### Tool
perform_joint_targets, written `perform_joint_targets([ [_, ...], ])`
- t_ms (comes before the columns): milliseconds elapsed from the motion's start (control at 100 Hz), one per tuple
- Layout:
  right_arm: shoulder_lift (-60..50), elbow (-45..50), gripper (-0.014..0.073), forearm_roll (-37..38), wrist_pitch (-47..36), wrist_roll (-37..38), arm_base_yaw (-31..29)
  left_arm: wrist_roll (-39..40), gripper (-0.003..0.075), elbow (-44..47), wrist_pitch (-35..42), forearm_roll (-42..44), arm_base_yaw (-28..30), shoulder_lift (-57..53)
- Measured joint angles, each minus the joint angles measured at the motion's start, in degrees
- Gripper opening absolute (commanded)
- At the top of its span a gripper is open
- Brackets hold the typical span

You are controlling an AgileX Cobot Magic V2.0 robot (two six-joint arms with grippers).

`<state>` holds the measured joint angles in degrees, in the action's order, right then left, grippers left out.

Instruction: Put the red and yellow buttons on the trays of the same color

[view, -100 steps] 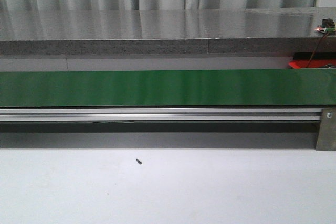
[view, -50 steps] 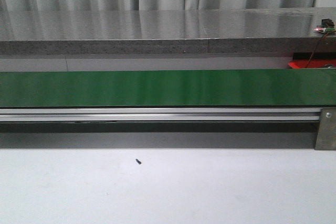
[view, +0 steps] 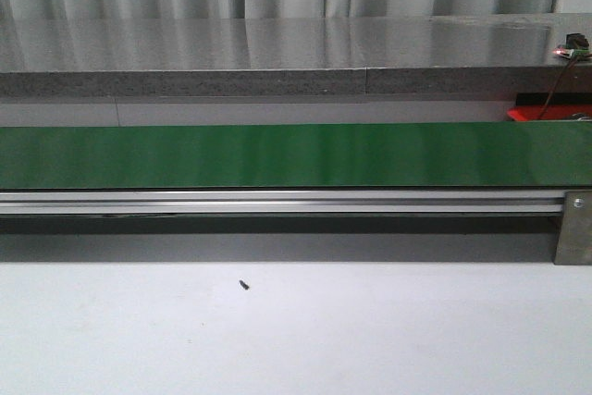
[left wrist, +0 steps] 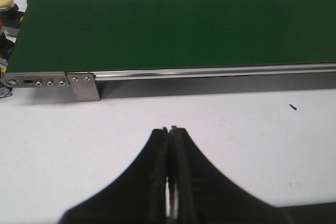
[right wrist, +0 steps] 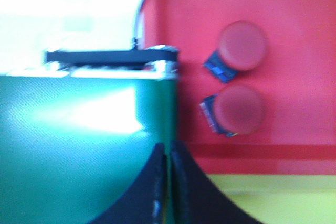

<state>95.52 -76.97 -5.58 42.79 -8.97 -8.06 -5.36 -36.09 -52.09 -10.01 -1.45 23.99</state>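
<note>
Only the fingertips of either arm show, and only from the wrist cameras; the front view catches no part of the robot. The left gripper (left wrist: 170,129) has two matte black fingers (left wrist: 152,182), broad at the base and curving inward to slim tips, so together they form a flared, bell-like outline. Down the seam between them runs a thin pale strip, greyish white. The right gripper (right wrist: 167,145) is built the same way: black, smooth, sweeping curves narrowing to points, with a few light specks along its inner edge. No cables, screws or markings show.
</note>
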Motion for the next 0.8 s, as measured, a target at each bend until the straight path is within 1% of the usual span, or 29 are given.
perform_joint_targets([
  [230, -9.93, 8.99, -0.0069, 1.54, -1.07, 3.89, 4.05, 0.00, -0.0020, 0.00, 0.00, 0.00, 0.00, 0.00],
  [340, -15.52, 13.98, -0.0069, 2.15, -2.26, 4.36, 5.22, 0.00, -0.0020, 0.00, 0.00, 0.00, 0.00, 0.00],
  [540, -27.44, 23.04, -0.0069, 2.39, -4.48, 4.50, 5.50, 0.00, -0.0020, 0.00, 0.00, 0.00, 0.00, 0.00],
  [800, -44.08, 34.88, -0.0069, 2.39, -4.72, 4.50, 5.50, 0.00, -0.0020, 0.00, 0.00, 0.00, 0.00, 0.00],
])
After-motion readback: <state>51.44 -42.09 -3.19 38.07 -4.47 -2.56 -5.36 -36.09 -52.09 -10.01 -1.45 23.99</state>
